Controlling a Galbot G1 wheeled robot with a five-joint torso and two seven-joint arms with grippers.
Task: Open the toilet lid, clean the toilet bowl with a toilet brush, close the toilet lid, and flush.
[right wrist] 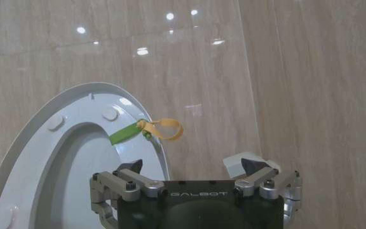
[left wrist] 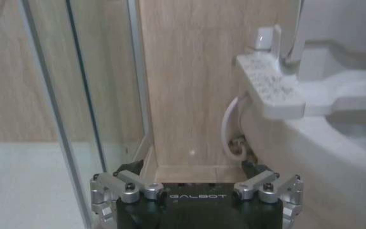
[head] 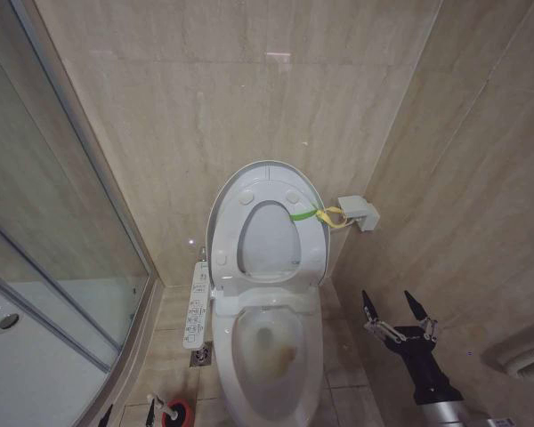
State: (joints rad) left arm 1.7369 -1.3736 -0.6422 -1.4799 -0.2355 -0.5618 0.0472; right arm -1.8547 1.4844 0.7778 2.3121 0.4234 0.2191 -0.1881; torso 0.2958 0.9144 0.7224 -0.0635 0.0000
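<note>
Dim warm light, glare on wall tiles (right wrist: 170,16)

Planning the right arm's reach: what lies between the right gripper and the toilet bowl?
In the head view, bare floor tile separates the open right gripper from the toilet bowl; nothing stands on that stretch.

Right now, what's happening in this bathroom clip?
The toilet lid stands raised against the wall, leaving the stained toilet bowl exposed. The right gripper hangs open and empty beside the toilet. The left gripper, open, is low by the shower glass. The toilet brush sits in its red holder, untouched.
</note>
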